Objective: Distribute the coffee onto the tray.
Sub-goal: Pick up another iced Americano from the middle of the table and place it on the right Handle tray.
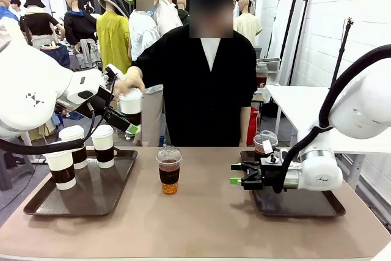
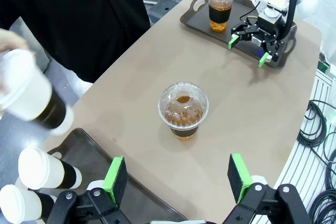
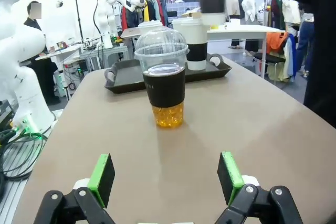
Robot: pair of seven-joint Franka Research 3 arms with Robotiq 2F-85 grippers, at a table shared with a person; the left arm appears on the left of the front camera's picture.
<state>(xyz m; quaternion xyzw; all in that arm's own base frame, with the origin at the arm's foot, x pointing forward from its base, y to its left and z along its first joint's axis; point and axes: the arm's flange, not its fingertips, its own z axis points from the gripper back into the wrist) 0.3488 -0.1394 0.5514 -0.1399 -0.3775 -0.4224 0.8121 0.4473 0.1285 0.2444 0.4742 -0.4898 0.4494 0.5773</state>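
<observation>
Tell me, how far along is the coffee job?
Done: three white cups stand on the left tray, one clear cup on the right tray. In hand: the person's hand holds a fourth white cup aloft. Remaining: the second clear cup, mid-table. Both open: left tool, right tool.

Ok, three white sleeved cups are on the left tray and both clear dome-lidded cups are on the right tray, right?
No: three white sleeved cups are on the left tray, but only one clear dome-lidded cup is on the right tray; the other clear cup stands on the table between the trays, as the front view shows.
</observation>
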